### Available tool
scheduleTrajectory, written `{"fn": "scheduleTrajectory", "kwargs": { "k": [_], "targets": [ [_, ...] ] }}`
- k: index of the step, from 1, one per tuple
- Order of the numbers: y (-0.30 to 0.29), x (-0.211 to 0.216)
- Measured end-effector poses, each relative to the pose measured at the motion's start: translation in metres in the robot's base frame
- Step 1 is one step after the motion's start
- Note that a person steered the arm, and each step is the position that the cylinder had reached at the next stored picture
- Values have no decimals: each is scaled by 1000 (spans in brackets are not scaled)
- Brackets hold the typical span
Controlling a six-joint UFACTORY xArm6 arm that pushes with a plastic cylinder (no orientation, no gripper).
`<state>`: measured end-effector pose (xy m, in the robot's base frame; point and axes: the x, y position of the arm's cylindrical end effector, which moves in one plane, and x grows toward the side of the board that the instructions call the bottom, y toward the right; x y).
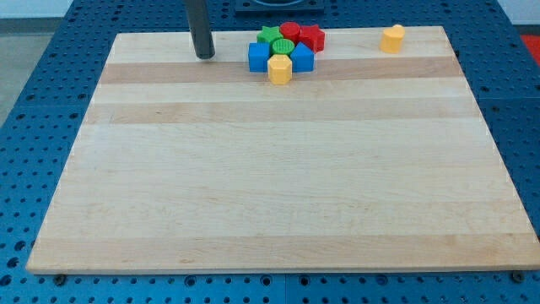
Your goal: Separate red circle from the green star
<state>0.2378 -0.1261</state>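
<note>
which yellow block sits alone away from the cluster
The yellow heart-like block near the view's top right stands alone. The other yellow block, a hexagon, touches the blue blocks at the cluster's bottom edge.

- We see a pale wooden board (278,169) on a blue perforated bench (34,127).
- A cluster of coloured blocks (284,52) sits near its top edge.
- A yellow heart block (391,39) lies apart, right.
</note>
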Motion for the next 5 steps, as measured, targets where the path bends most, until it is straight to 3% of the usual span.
{"fn": "scheduleTrajectory", "kwargs": {
  "k": [1,3,5],
  "targets": [
    [20,-39],
    [85,-45],
    [102,-44]
  ]
}}
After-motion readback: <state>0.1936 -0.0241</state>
